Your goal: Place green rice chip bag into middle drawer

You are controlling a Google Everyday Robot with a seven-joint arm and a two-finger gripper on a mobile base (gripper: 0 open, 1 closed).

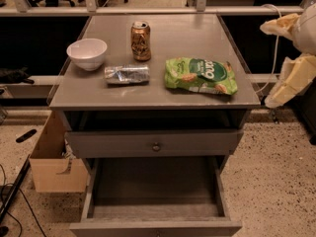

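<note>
Jaws at the far right edge of view, cream-coloured, off the right side of the bench point(173, 33) and well above its top. Fully open. Gripping nothing of the task's, and well apart from the green rice chip bag point(200, 76).

Nearest on the bench, that bag: lying flat on the right half of the top, close to the front edge, long side running left to right, white lettering upside down to the camera. Not in the drawer yet.

Just left of it, apart, a silver can, lying on its side. Behind it, an upright can point(140, 41) with its top open. Further left, near the left edge, a white bowl point(87, 54), upright.

Under the top, an upper drawer front point(118, 143) with a small round knob point(156, 146), pushed nearly in. Below that, the middle drawer point(155, 181), pulled well out toward the camera, grey floor bare.

On the speckled floor left of the cabinet, a cardboard box point(54, 172).
</note>
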